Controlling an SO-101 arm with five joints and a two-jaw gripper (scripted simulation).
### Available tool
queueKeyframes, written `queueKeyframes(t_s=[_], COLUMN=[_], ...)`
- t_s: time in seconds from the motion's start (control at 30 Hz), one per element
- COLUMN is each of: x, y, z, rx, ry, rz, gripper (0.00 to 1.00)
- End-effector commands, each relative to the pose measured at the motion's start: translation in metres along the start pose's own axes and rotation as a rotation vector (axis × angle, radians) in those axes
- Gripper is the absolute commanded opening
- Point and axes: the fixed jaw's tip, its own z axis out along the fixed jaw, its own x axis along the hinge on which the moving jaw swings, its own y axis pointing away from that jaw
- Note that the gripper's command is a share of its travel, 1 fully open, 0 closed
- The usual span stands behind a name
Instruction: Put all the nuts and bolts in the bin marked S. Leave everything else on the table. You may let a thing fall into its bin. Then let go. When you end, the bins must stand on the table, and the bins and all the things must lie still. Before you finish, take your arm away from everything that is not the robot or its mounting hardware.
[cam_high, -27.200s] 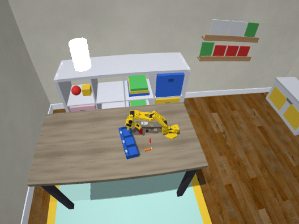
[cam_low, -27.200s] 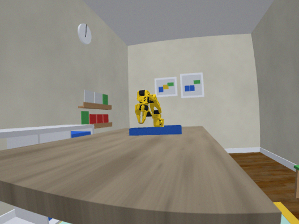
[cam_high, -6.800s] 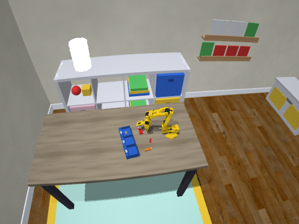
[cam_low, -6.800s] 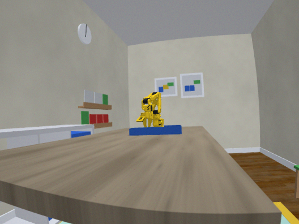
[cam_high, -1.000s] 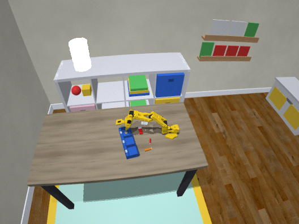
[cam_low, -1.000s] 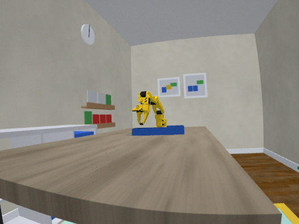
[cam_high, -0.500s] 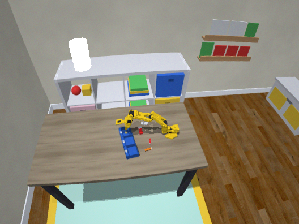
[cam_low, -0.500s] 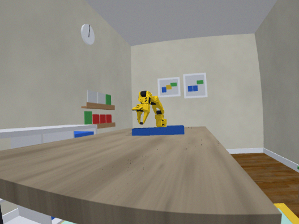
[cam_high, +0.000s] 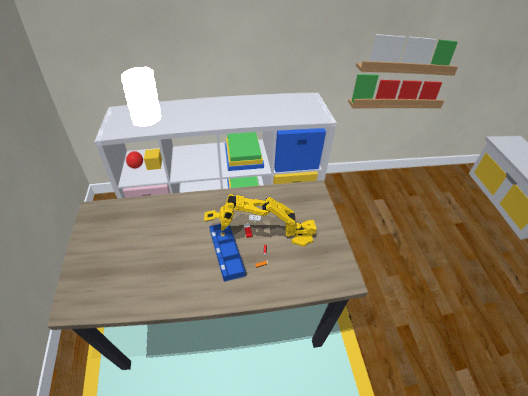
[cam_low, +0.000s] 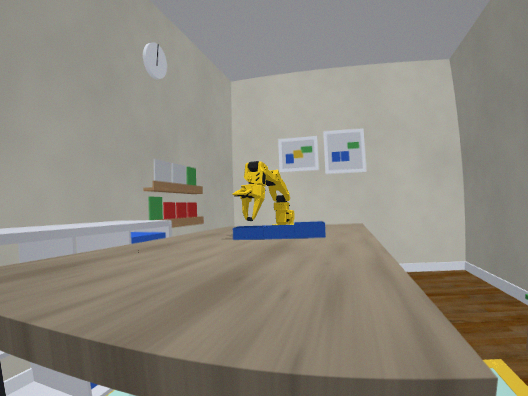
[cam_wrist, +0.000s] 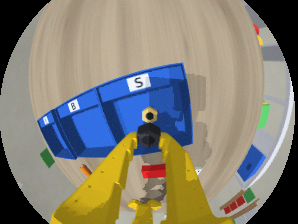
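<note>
wrist view: one brass nut (cam_wrist: 149, 115), one dark bolt (cam_wrist: 149, 135)

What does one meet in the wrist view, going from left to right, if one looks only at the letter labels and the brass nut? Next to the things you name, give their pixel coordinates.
B label (cam_wrist: 73, 105), S label (cam_wrist: 139, 82), brass nut (cam_wrist: 144, 114).

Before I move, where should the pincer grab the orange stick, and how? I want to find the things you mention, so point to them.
Probably around the middle of the orange stick (cam_high: 261, 264) (cam_wrist: 85, 171), coming straight down from above. It lies flat and is long and thin, so the pincer (cam_high: 223, 233) (cam_low: 250, 219) (cam_wrist: 148, 136) should close across its narrow width, touching both long sides.
</note>
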Motion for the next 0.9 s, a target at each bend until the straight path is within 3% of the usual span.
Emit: queueKeyframes(t_s=[0.0, 0.87], x=[-0.008, -0.0009], y=[0.002, 0.002], z=[-0.0119, -0.0055], rx=[-0.003, -0.003], ry=[-0.055, -0.006], rz=[-0.017, -0.018], gripper=[0.0, 0.0])
